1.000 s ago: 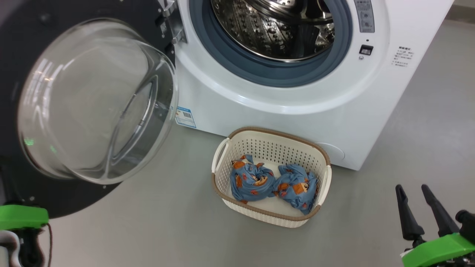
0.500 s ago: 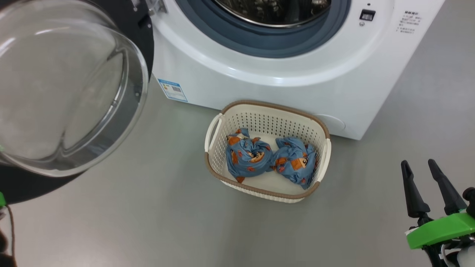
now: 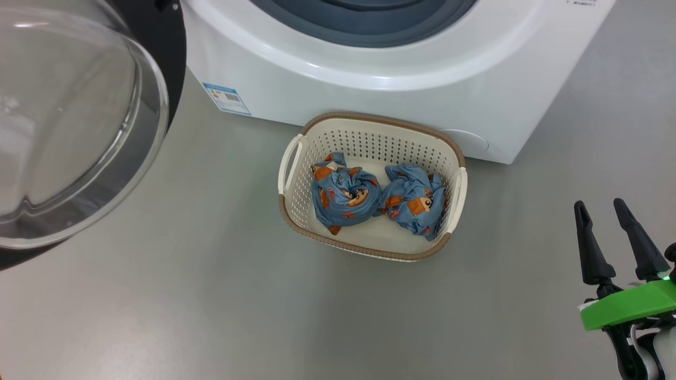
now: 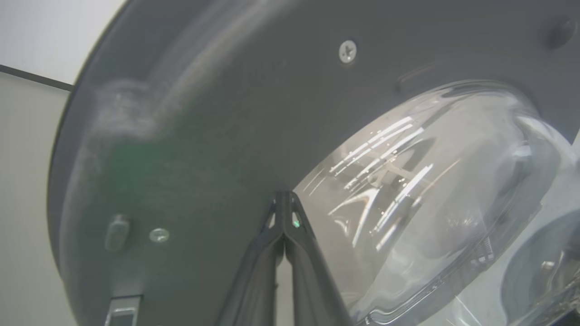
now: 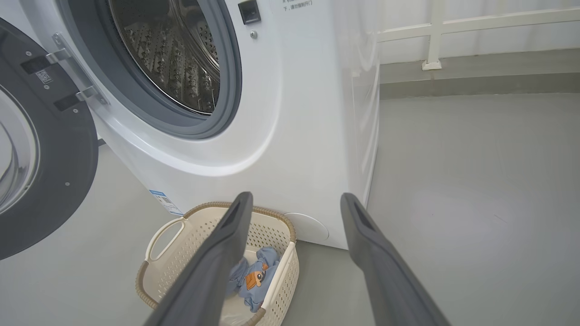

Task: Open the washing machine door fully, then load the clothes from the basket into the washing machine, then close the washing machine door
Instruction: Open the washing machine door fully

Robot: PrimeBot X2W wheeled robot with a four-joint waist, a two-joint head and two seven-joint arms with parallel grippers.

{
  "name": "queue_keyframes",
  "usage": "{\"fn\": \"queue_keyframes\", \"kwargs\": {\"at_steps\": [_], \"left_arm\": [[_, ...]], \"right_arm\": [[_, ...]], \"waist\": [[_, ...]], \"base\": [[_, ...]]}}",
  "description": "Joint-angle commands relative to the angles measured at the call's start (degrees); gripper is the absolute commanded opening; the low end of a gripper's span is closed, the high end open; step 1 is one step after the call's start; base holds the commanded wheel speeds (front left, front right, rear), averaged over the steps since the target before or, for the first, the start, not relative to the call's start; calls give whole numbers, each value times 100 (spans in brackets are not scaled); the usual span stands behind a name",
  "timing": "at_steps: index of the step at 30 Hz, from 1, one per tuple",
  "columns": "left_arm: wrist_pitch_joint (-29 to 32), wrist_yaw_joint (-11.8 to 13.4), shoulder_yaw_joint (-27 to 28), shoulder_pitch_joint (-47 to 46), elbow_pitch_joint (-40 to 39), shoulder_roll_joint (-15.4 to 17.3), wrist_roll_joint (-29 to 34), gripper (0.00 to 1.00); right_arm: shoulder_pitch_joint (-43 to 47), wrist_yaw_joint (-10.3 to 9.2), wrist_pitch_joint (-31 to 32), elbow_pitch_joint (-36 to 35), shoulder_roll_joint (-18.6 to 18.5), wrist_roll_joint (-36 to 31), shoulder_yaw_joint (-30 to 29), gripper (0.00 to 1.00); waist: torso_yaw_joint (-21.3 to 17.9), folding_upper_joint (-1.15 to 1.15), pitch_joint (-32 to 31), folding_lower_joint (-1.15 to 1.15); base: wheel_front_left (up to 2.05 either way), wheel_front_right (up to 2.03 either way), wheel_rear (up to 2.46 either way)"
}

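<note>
Clothes (image 3: 377, 198) seen in basket (image 3: 369, 117), ahead-left of right gripper (image 3: 599, 203), nearer arm; jaws spread, empty. Left gripper (image 4: 283, 195) jaws pinched shut.

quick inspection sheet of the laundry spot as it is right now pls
surface: grey floor, bare around the basket
washing machine: white, steel drum exposed, no clothes seen in it
washing machine door: swung open to the robot's left
basket: on the floor just in front of the machine, upright
clothes: two blue bundles, side by side in the basket
clutter: nothing seen
left gripper: shut, tips at the door's dark inner face beside the glass; contact cannot be told
right gripper: open, empty, to the right of the basket
cables: nothing seen
surroundings: white railing behind, blue label on the machine's lower corner
</note>
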Motion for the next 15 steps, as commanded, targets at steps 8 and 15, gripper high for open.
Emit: {"fn": "queue_keyframes", "kwargs": {"at_steps": [8, 15], "left_arm": [[-29, -25, 344, -246, 38, 487, 56, 0], [-29, -26, 189, -24, -79, 480, 70, 0]], "right_arm": [[-199, 32, -70, -116, -90, -86, 153, 100], [-96, 32, -70, -61, -14, -76, 121, 100]], "waist": [[-78, 0, 117, 0], [-67, 0, -152, 0]], "base": [[0, 0, 0], [0, 0, 0]]}}
